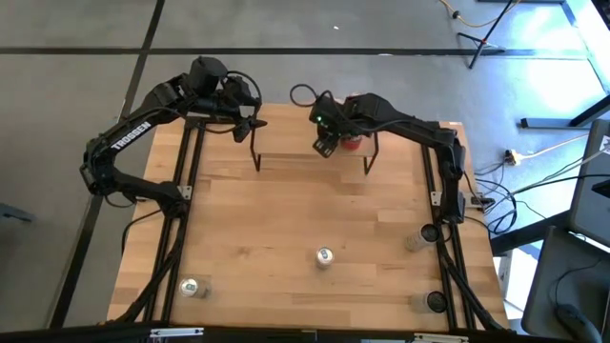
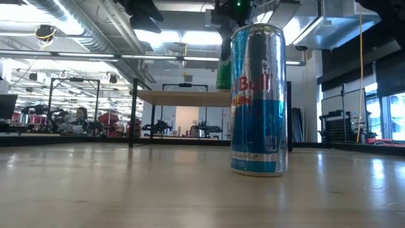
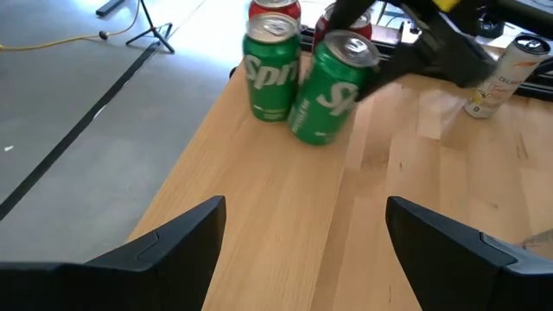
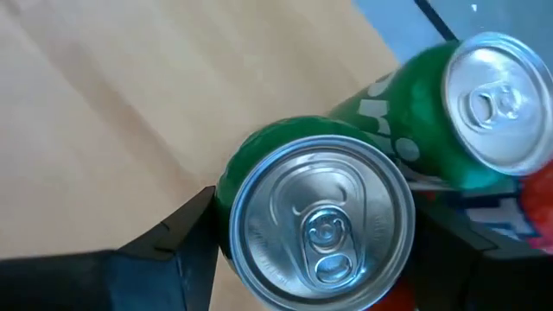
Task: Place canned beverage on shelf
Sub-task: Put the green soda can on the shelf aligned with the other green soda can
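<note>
Your right gripper (image 4: 307,246) clamps its fingers (image 4: 168,238) on a green can (image 4: 321,220) over the shelf (image 1: 295,152). Your left gripper (image 3: 302,238) hovers beside that shelf, fingers apart, holding nothing.

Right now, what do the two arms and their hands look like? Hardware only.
Both are dark, near-black jointed arms with black cables looped along the links. The left arm carries white TROSSEN lettering on one link. The left hand ends in two flat, wedge-shaped black fingers. The right hand has matching black fingers, and a small green light glows by its wrist.
</note>
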Tool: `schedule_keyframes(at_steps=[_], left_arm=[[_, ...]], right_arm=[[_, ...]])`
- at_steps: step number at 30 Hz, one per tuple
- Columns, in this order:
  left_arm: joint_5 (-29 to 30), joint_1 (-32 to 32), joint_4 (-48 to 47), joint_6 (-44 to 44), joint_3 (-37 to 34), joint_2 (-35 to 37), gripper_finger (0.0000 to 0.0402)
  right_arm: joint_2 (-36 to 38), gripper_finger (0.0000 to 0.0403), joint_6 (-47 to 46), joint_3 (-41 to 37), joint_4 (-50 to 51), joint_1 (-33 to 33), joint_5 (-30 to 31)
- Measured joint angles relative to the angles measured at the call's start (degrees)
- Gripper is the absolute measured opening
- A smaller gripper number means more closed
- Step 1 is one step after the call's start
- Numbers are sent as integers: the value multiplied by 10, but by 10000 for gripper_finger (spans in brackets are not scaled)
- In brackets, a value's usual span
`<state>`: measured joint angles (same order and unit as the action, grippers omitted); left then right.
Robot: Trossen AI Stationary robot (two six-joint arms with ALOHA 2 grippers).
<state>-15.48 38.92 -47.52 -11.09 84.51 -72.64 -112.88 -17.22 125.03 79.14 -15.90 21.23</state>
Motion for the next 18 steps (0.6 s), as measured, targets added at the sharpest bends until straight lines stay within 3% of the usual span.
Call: schedule_keyframes(at_steps=[11, 18], left_arm=[[0, 0, 0, 0, 0, 0, 314], [0, 0, 0, 2, 0, 0, 314]], right_arm=[[-5, 260, 41, -1, -19, -19, -29], [-5, 298, 57, -1, -19, -18, -35]])
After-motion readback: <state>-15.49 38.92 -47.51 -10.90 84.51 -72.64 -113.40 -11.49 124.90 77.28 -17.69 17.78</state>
